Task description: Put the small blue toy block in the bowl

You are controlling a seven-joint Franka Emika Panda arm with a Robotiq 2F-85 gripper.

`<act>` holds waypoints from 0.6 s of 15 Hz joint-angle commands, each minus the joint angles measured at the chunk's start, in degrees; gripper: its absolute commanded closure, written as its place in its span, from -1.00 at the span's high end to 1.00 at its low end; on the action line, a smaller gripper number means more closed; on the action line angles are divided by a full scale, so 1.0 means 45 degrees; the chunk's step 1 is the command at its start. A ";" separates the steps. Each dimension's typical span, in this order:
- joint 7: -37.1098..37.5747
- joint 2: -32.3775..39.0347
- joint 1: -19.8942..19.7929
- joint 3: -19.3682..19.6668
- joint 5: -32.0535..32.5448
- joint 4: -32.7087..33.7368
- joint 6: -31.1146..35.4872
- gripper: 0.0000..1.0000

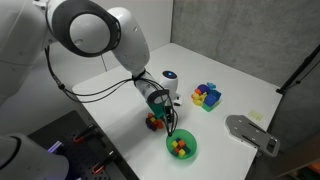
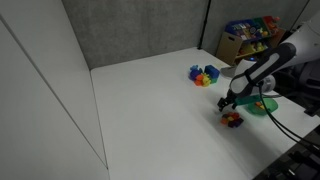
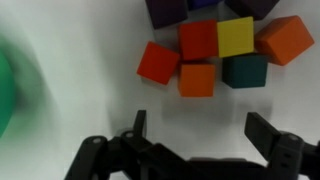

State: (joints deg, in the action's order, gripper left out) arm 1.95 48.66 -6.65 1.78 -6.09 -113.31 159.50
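In the wrist view, a cluster of tiny blocks lies on the white table just ahead of my gripper (image 3: 200,130). The small blue toy block (image 3: 165,10) is dark purplish and sits at the cluster's far edge, cut off by the frame top, behind red, yellow, orange and teal blocks. My gripper is open and empty, with bare table between its fingers. In both exterior views it hovers (image 1: 165,117) (image 2: 228,103) just beside this small pile (image 1: 155,123) (image 2: 232,118). The green bowl (image 1: 190,152) (image 2: 264,108) stands close beside the pile and holds several blocks. It shows as a green blur in the wrist view (image 3: 6,95).
A larger multicoloured block pile (image 1: 207,96) (image 2: 204,75) lies farther back on the table. A flat grey metal plate (image 1: 250,132) lies near the table edge. The white and blue part above the gripper is my own wrist. Shelves with colourful items (image 2: 250,35) stand beyond the table.
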 commanded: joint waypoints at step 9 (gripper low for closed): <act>0.0159 -0.0825 0.0408 0.0112 0.0069 -0.2183 0.1647 1.00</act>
State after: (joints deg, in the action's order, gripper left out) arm 1.97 47.99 -5.40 1.75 -6.09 -119.24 165.83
